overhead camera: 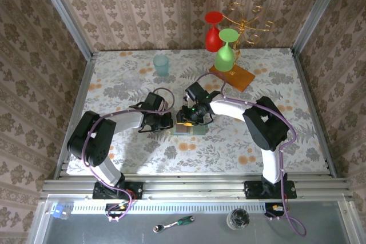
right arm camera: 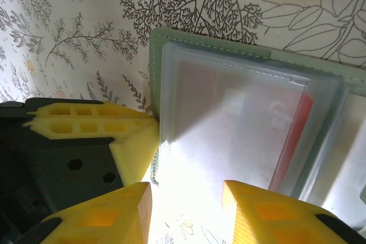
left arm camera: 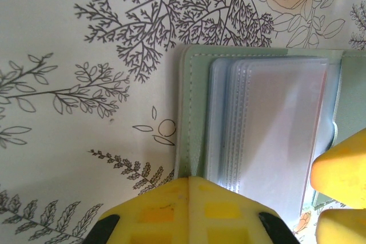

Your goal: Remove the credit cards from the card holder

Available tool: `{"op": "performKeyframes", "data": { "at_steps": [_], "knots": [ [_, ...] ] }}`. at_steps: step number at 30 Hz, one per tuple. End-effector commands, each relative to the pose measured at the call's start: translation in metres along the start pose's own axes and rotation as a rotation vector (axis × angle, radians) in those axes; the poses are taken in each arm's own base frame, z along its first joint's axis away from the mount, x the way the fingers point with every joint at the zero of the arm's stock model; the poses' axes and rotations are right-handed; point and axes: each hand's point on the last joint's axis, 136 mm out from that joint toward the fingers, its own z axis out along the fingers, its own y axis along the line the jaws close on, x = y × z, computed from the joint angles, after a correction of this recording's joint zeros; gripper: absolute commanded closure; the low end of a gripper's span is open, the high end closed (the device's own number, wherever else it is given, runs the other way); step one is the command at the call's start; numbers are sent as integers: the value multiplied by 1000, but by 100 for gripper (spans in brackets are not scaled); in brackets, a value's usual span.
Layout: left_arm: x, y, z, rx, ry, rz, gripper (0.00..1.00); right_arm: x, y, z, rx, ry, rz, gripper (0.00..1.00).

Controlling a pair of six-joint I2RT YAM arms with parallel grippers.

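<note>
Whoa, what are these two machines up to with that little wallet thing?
A robot's left arm and right arm meet over an open card holder lying on the flowered table. The left fingers are shut, their tips at the holder's edge. The right fingers stand apart over its clear sleeves, where a red card sits inside, not yet pulled out.

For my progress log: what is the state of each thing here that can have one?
card holder: open, lying flat.
red card: inside a clear sleeve.
left gripper: shut, tip at the holder's edge.
right gripper: open, at the sleeves.
cup: upright.
</note>
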Motion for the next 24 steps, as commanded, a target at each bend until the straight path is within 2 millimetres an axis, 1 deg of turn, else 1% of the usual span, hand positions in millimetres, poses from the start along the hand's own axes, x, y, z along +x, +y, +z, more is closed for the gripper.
{"op": "performKeyframes", "data": {
  "at_steps": [1, 12, 17, 24],
  "knots": [
    [12, 8, 0, -18, 37, -20, 96, 9, -8, 10, 21, 40, 33, 61],
    [14, 9, 1, -25, 43, -20, 96, 10, -21, 10, 82, 33, 47, 61],
    [14, 10, 2, -28, 47, -21, 96, 10, -29, 6, 126, 21, 50, 62],
    [15, 11, 2, -30, 49, -20, 96, 9, -33, -1, 155, 4, 45, 62]
  ]
}}
